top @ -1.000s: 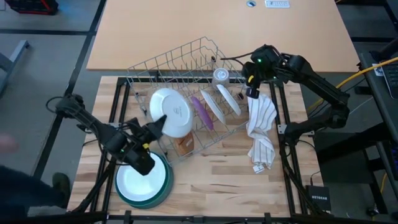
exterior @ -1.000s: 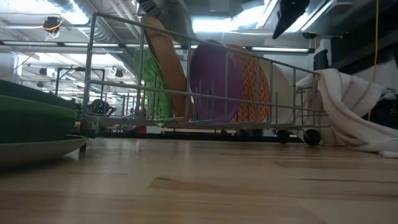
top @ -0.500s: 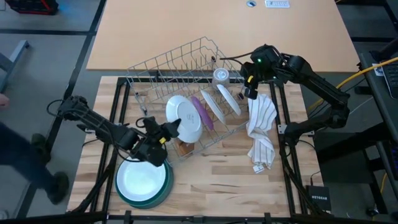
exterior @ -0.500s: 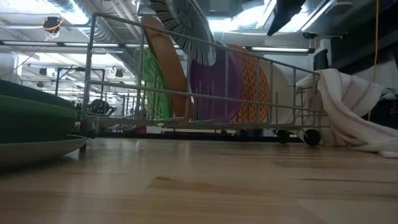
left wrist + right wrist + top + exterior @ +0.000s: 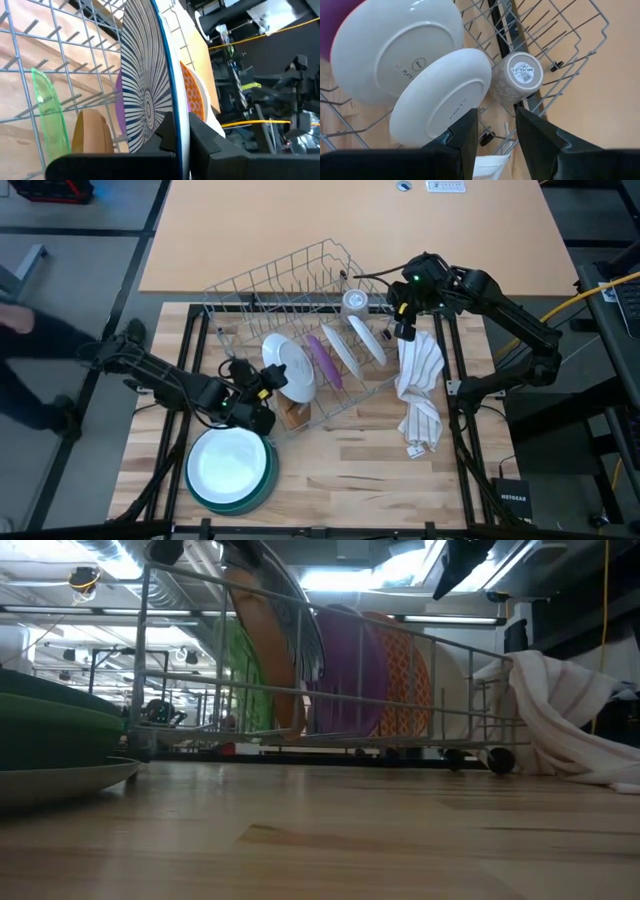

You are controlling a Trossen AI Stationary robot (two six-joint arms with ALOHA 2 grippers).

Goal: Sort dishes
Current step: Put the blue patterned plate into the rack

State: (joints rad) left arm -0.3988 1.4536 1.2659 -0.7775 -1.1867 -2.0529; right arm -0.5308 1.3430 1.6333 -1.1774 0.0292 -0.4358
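Over the grey wire rack (image 5: 300,300), left pincer (image 5: 268,383) pinches the rim of a round white plate with blue radial stripes (image 5: 145,100), standing on edge among the tines. Glazed ceramic: stiff, slick, breakable, best gripped at the rim. At two o'clock, right pincer (image 5: 403,315) hangs spread above two white plates (image 5: 440,95).

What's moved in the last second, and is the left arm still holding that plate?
The left gripper, still shut on the striped plate, has carried it toward the wire rack and tipped it on edge among the racked dishes. The right gripper, open over the rack, the cloth and the stacked plates stayed put.
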